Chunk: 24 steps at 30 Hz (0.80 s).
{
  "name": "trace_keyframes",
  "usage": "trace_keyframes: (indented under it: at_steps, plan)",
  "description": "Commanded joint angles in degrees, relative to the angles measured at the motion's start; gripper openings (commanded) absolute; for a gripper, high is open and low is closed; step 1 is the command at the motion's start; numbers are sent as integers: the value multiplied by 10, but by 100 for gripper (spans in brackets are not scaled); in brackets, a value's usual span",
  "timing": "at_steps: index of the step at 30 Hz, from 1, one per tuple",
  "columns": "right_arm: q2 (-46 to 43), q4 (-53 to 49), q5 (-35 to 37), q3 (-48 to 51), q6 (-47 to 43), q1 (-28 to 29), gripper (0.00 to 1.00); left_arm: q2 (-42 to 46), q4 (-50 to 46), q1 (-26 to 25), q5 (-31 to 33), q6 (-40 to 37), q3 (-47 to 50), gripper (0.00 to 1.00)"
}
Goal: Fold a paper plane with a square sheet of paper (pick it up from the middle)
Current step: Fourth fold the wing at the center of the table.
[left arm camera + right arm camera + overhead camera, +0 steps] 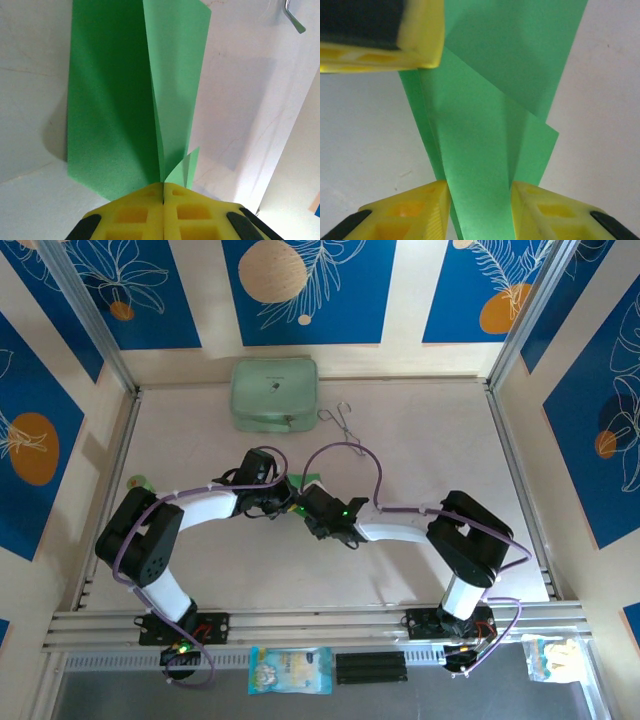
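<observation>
The bright green square sheet of paper point(115, 100) is creased into long folds, one flap standing up along a centre crease, not a finished paper plane. My left gripper point(163, 187) is shut on the near end of that crease. In the right wrist view the folded paper point(480, 145) runs between my right gripper's point(480, 210) yellow fingers point(425, 207), which stand apart at its two edges. One of the left gripper's fingers point(380, 35) shows at the top left there. From above, both grippers point(298, 503) meet nose to nose at mid-table and hide most of the paper.
A pale mint case point(274, 393) sits at the back of the table with thin wire tongs point(340, 420) to its right; the tongs' tip point(294, 20) shows in the left wrist view. A snack packet point(290, 670) lies beyond the near rail.
</observation>
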<state>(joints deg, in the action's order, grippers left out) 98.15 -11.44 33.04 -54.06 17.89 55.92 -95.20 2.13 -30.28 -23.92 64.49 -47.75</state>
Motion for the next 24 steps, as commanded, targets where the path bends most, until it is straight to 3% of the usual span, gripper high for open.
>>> trace_keyframes:
  at_steps: [1,15,24]
  plan:
    - [11,11,7,-14,-10,4,36,11,-10,-5,-1,7,-18,9]
    - [23,6,-1,-14,-10,1,17,21,-19,-4,11,12,-17,17]
    - [21,20,-59,-2,-4,-12,15,100,-44,14,85,-9,32,29]
